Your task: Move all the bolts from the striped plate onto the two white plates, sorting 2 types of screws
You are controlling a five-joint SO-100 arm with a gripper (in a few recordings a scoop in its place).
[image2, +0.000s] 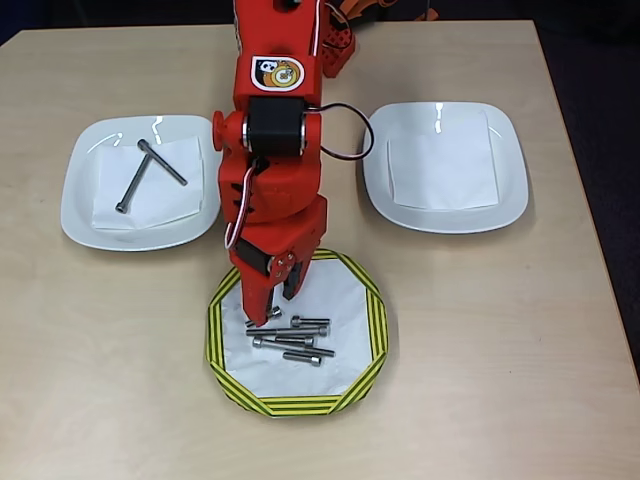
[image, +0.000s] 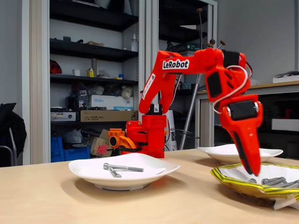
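The striped plate [image2: 372,330] [image: 233,183] lies at the table's near edge in the overhead view, with several silver bolts [image2: 296,341] [image: 275,180] clustered around its middle. My orange gripper [image2: 268,310] [image: 255,171] points down over that plate's left part, its tip just above a short bolt [image2: 269,321]. The jaws are part open, with nothing visibly between them. The left white plate [image2: 76,200] [image: 88,171] holds two long bolts [image2: 135,182] [image: 123,168] that cross each other. On the right white plate [image2: 512,170] [image: 219,152] lies a white paper sheet.
The arm's base [image: 148,136] stands at the back of the wooden table [image2: 500,380], between the two white plates. In the fixed view, shelves and boxes stand behind the table. Bare tabletop lies to the left and right of the striped plate.
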